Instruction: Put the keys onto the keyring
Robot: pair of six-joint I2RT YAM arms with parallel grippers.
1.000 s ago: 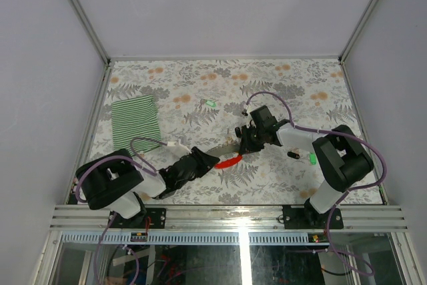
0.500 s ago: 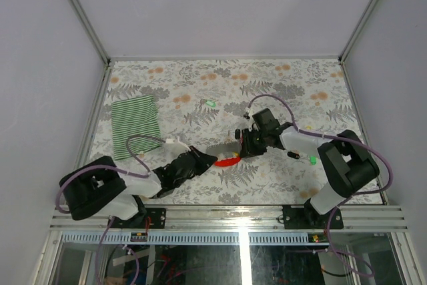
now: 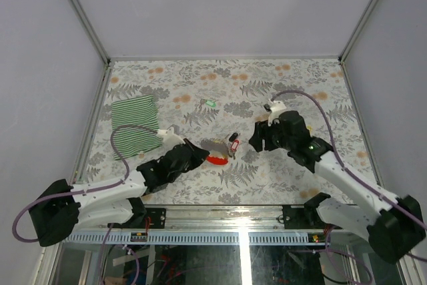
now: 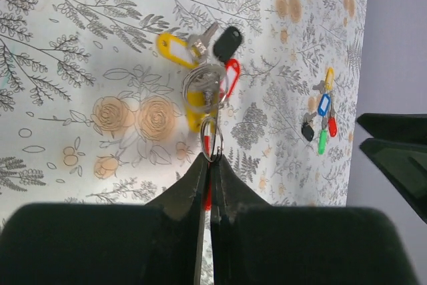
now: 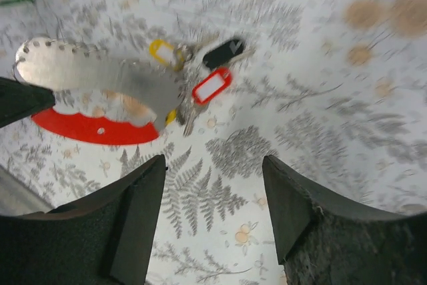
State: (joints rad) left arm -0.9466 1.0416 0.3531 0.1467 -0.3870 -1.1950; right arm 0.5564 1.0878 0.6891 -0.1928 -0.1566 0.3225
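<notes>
The keyring is a grey metal strip [image 5: 100, 71] joined to a red oval loop [image 5: 93, 127], seen in the top view [image 3: 215, 159] at table centre. My left gripper [image 3: 203, 156] [image 4: 212, 159] is shut on its red end, a small wire ring poking out past the fingertips. A bunch of keys [image 4: 207, 65] [image 5: 200, 65] with yellow, black and red heads hangs off the far end of the keyring [image 3: 232, 143]. My right gripper [image 3: 256, 139] [image 5: 212, 165] stands open just right of the bunch, with nothing between its fingers.
A second cluster of keys [image 4: 320, 117] with yellow, blue, red, green and black heads lies on the flowered cloth to the right. A single green key [image 3: 209, 103] lies farther back. A green striped cloth [image 3: 135, 125] is spread at the left.
My left gripper has shut on the keyring's red end and lifted it, drawing back a little to the left. My right gripper has opened, let go and drawn back to the right.
</notes>
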